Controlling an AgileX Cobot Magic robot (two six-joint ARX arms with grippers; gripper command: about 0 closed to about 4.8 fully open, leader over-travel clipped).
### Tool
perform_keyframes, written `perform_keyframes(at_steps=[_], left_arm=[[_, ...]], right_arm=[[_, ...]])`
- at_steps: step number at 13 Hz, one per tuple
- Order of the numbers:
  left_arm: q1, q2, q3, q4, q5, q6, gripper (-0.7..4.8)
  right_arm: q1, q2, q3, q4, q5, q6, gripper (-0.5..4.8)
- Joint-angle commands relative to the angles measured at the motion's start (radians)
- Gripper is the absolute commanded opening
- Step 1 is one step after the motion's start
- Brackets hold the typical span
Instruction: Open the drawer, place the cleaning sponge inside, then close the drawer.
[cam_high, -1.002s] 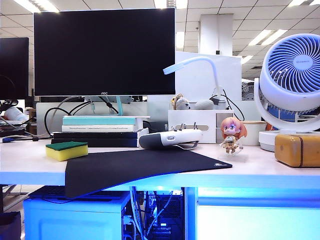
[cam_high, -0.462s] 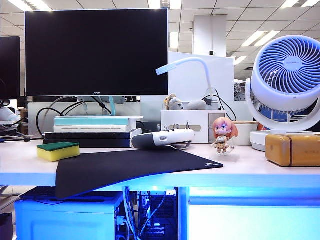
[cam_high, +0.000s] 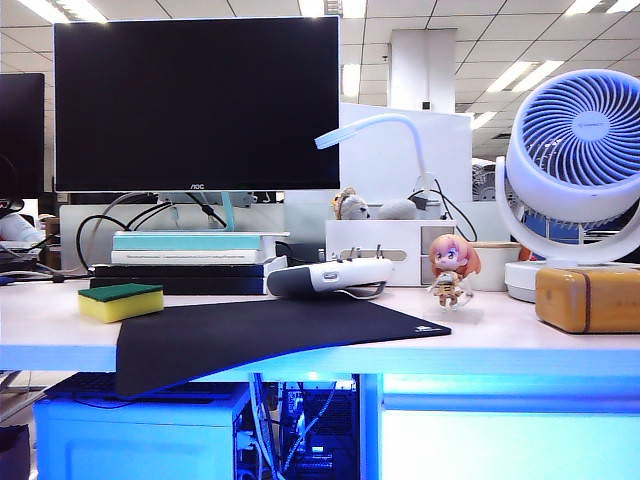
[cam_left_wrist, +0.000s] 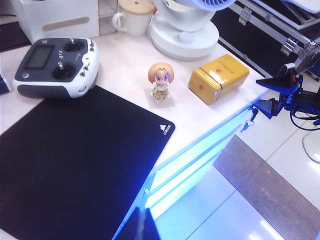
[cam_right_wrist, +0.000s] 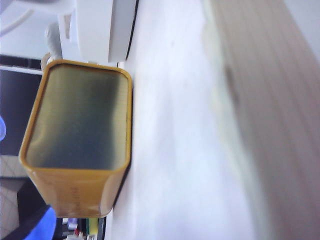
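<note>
Both grippers' fingers can be made out in the left wrist view. The left gripper sits somewhere above the front of the desk, its fingertips at the bottom edge of its own camera's view, and reads as closed with nothing seen in it. The right gripper (cam_left_wrist: 280, 95) shows from the left wrist as dark blue-lit fingers just off the desk's corner, near the yellow box (cam_right_wrist: 80, 140); its jaws stand wide apart, and its own camera shows that box whole and fairly clear.

Compared with 1 second ago, the whole exterior view has slid a little; nothing on the desk has changed place.

The sponge (cam_high: 120, 301) lies on the desk's left part, just beside the black mat (cam_high: 270, 332). The drawer (cam_high: 510, 440) is shut under the right half, glowing blue. A remote controller (cam_left_wrist: 56, 67), a small figurine (cam_left_wrist: 161, 81) and a fan (cam_high: 575, 160) stand behind the mat.
</note>
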Motion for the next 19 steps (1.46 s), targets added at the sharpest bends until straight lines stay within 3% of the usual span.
perform_keyframes(at_steps=[1, 17, 18, 19], left_arm=[[-0.001, -0.003, 0.006, 0.030, 0.004, 0.000, -0.06], [-0.001, -0.003, 0.006, 0.051, 0.058, 0.001, -0.06], [-0.001, -0.003, 0.006, 0.051, 0.072, 0.001, -0.06], [-0.001, -0.003, 0.006, 0.052, 0.071, 0.001, -0.06]], right_arm=[[-0.039, -0.066, -0.069, 0.092, -0.007, -0.031, 4.79], [-0.047, -0.245, -0.463, 0.093, 0.095, -0.144, 4.79], [-0.049, -0.256, -0.469, 0.093, 0.098, -0.143, 4.79], [-0.049, -0.358, -0.462, 0.093, 0.074, -0.055, 4.79]])
